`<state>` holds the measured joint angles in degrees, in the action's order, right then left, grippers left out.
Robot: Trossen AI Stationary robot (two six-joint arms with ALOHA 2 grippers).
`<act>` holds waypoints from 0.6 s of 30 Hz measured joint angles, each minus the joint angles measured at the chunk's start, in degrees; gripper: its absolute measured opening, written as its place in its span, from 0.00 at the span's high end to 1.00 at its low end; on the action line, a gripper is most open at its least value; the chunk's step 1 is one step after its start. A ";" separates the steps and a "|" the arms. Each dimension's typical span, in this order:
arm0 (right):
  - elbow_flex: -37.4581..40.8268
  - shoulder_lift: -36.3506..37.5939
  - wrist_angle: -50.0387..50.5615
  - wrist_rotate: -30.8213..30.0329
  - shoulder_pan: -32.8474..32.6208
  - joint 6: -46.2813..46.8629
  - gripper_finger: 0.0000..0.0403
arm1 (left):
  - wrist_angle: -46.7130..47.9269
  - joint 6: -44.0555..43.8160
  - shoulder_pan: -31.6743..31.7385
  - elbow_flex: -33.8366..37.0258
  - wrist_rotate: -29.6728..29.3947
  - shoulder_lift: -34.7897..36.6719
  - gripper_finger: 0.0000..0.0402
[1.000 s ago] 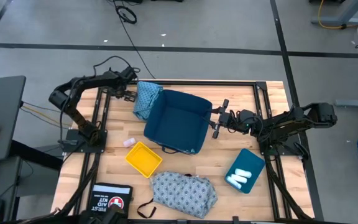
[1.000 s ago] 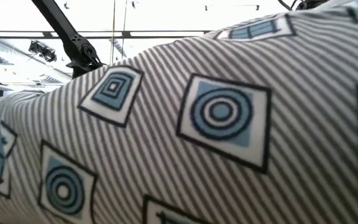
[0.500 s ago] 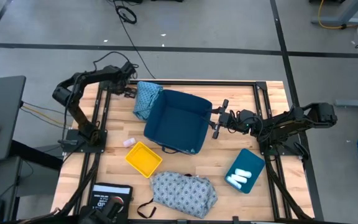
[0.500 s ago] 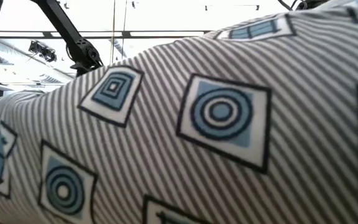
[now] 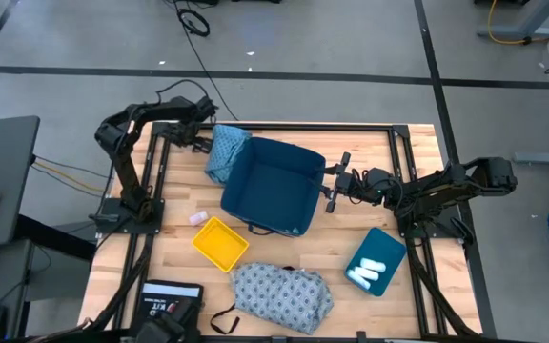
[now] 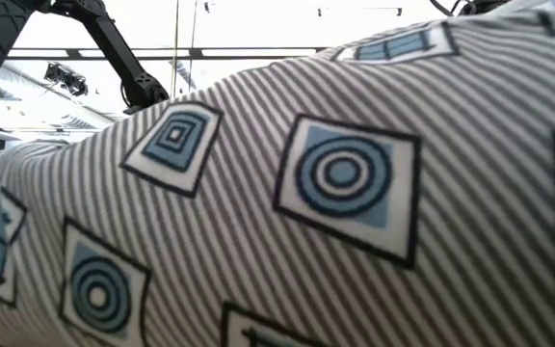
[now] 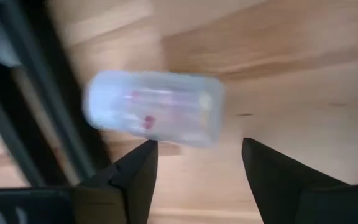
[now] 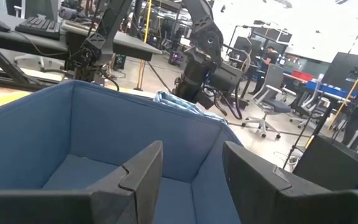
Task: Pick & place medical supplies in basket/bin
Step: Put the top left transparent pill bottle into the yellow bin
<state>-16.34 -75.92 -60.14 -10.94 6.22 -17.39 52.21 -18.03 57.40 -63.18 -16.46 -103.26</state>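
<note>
I am the robot, and I am working with two arms at a wooden bench [image 5: 284,257]. My left gripper [image 7: 197,163] is hovering at the far left corner of the bench, just beside the teal-blue cloth garment [image 5: 225,151]. Its fingers [image 7: 135,174] are standing spread, and a clear small packet [image 7: 154,110] is lying on the wood between and just past them; I cannot tell if they are touching it.

The teal-blue garment is hanging over the far left rim of the dark blue fabric basket [image 5: 273,186], which is standing in the middle of the bench. My right gripper [image 5: 335,185] is waiting at the right rim of this basket, with its fingers [image 8: 143,171] spread and holding nothing.

The grey-blue garment with a strap [image 5: 282,295] is lying at the near edge. White cylinder rolls [image 5: 367,272] are lying in a small teal tray [image 5: 376,259] near the right edge. A yellow tray [image 5: 220,243] is sitting near the basket's near left corner, and a pale small packet [image 5: 197,218] is lying just beside it.
</note>
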 joint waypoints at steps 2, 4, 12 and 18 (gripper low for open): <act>0.00 0.00 0.00 0.00 0.00 0.00 0.56 | -0.46 0.71 -0.36 0.00 -0.03 -0.02 0.47; 0.00 0.00 0.04 0.00 0.00 0.00 0.56 | -0.74 1.21 -0.88 -0.11 -0.66 -0.01 0.48; 0.00 -0.01 2.29 0.42 0.00 -0.37 0.56 | 3.02 17.96 -6.72 -3.08 -5.82 1.32 0.46; 0.00 -0.02 2.28 0.42 0.02 0.00 0.56 | 2.67 19.20 -4.54 -5.51 -10.16 1.33 0.40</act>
<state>-16.34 -75.94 -57.86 -10.52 6.24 -17.39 54.88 1.17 52.86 -68.68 -26.61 -101.93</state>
